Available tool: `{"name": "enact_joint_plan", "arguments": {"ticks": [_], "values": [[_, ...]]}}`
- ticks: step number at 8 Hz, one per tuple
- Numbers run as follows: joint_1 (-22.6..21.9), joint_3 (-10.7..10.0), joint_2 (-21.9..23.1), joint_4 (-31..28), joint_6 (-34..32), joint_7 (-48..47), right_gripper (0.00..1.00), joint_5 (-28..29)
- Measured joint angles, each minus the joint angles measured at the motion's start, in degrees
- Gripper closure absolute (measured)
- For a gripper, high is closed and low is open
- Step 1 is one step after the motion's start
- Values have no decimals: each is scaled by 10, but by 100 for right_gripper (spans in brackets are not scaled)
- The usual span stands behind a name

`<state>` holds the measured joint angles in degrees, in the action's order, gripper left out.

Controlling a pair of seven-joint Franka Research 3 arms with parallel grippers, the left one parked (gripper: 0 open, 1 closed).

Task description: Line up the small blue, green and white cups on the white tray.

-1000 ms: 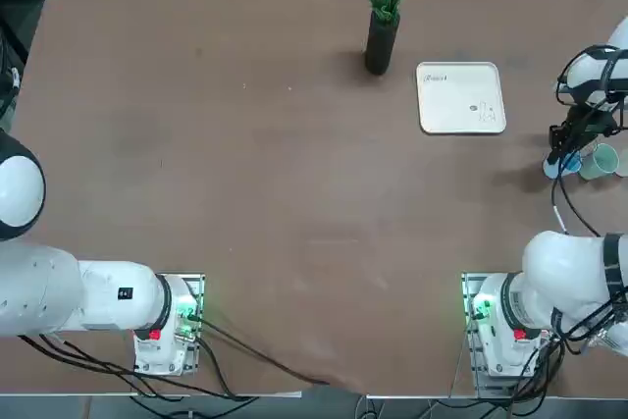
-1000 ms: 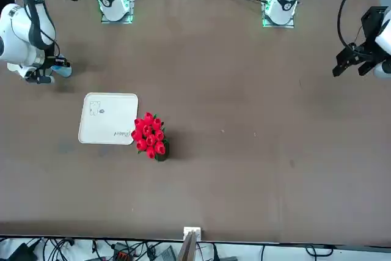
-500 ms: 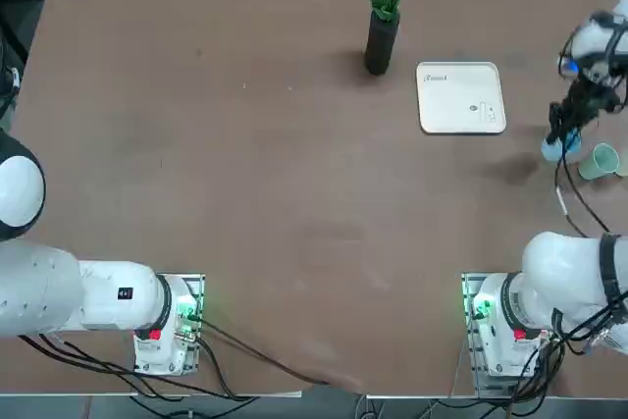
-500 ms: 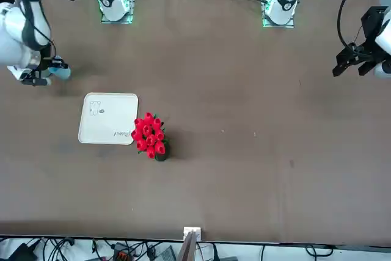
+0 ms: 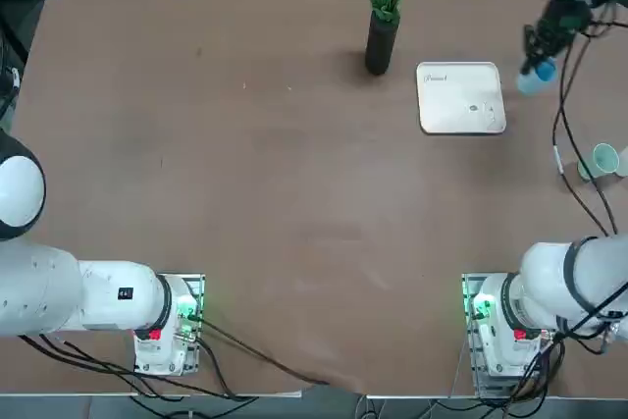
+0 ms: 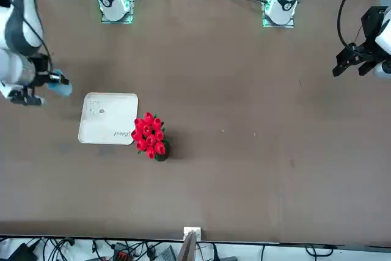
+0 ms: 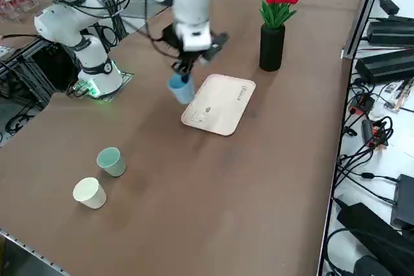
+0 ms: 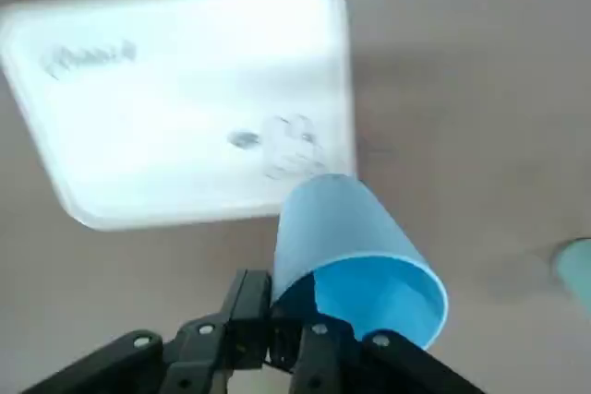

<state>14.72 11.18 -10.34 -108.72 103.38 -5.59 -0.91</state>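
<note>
From overhead, the right gripper (image 5: 533, 65) is carrying the blue cup (image 5: 537, 77) just beyond the right edge of the white tray (image 5: 461, 98), so the coming move is probably leftward; the right arm is the nearer one. From the front, the cup is hanging beside the tray, toward the robot's right. From the right side, the green cup (image 7: 111, 161) and white cup (image 7: 89, 192) are standing well apart from the tray. At the wrist, the fingers are pinching the blue cup's wall, its long axis slanting, its base toward the tray.
</note>
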Motion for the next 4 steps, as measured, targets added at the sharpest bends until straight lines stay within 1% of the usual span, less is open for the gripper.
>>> {"name": "enact_joint_plan", "arguments": {"ticks": [2,3,4], "values": [[-88,1,-62,55,8,-134,96,14],[-122,1,-95,72,27,-186,96,26],[-142,1,-125,80,52,-222,96,30]]}}
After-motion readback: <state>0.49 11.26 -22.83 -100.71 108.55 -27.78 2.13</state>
